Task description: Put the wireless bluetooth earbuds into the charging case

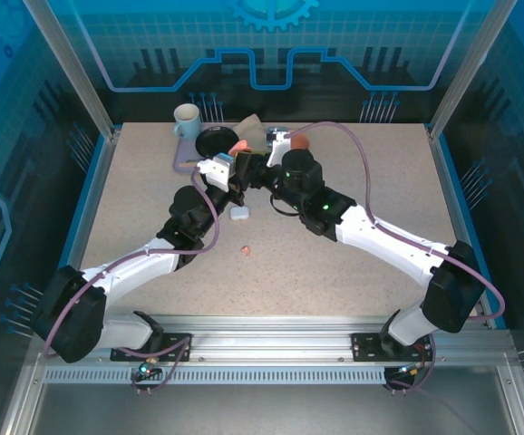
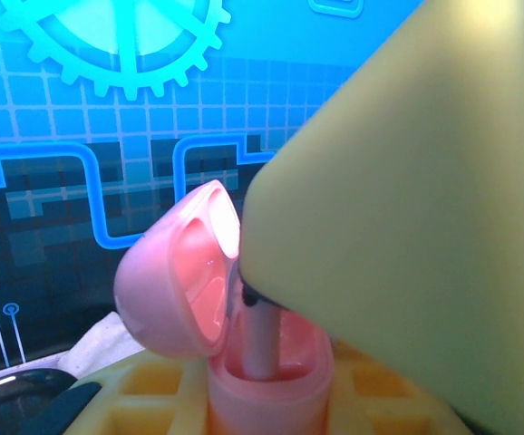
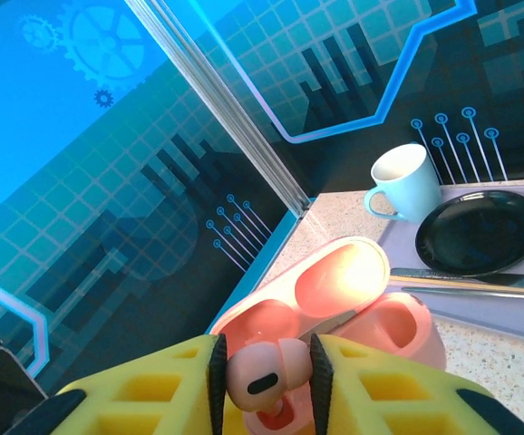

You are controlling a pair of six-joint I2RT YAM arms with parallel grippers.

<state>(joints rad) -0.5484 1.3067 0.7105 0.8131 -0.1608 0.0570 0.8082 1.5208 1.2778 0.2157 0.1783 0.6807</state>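
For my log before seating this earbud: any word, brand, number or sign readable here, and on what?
None readable. No lettering shows on the pink charging case, the earbud, the mug or the black plate. The blue backdrop bears gear and circuit drawings, no words.

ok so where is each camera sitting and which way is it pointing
top external: above and behind the arm bases, looking down across the table; both arms show.
left wrist: on the left arm, facing the back wall; the left hand grips the open pink case.
right wrist: on the right arm, looking down over the right hand and its pink earbud toward the mug and black plate.
shared: both wrist views show the case; top and right wrist both show mug and plate.
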